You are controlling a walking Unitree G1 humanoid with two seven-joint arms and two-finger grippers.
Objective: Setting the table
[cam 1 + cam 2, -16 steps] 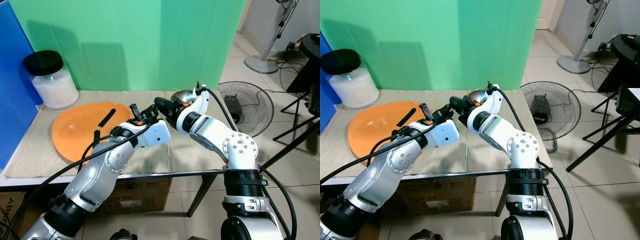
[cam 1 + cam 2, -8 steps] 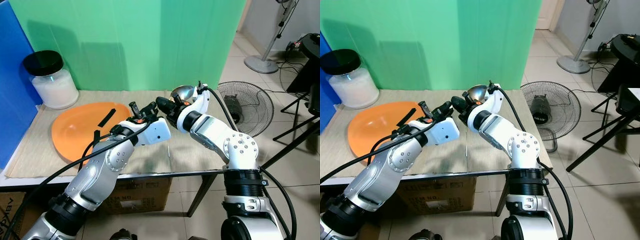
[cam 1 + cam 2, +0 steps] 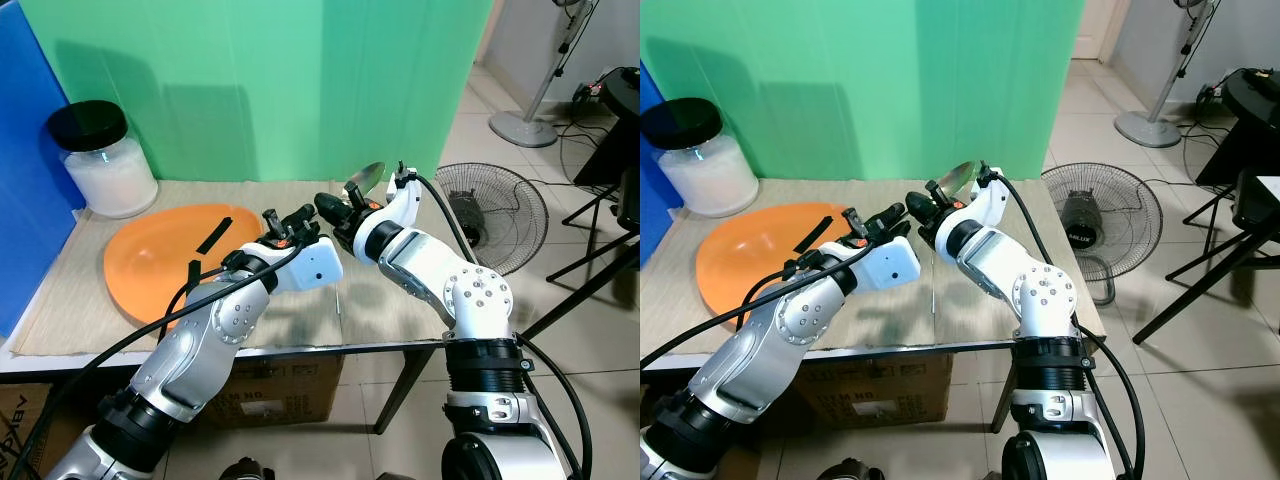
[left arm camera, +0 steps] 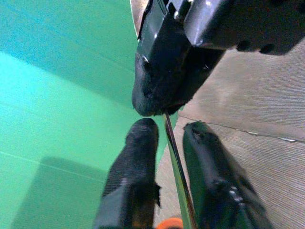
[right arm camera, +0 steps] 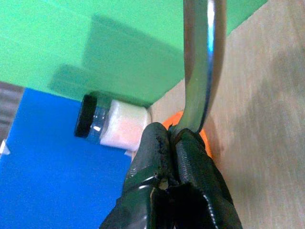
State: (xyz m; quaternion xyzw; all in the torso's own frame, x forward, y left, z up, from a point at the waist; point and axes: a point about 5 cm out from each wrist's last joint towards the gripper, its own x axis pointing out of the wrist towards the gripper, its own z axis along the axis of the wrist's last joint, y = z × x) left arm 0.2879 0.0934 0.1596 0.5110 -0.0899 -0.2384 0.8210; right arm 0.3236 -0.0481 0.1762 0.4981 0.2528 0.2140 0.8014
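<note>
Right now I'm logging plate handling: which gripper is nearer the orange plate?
Left. The left gripper hovers just beyond the orange plate rim; the right gripper, pinching a metal ladle, is farther away.

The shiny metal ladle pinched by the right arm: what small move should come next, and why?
Probably the left gripper should back away from the ladle: its open fingers still straddle the thin handle, while the right gripper pinches the end.
</note>
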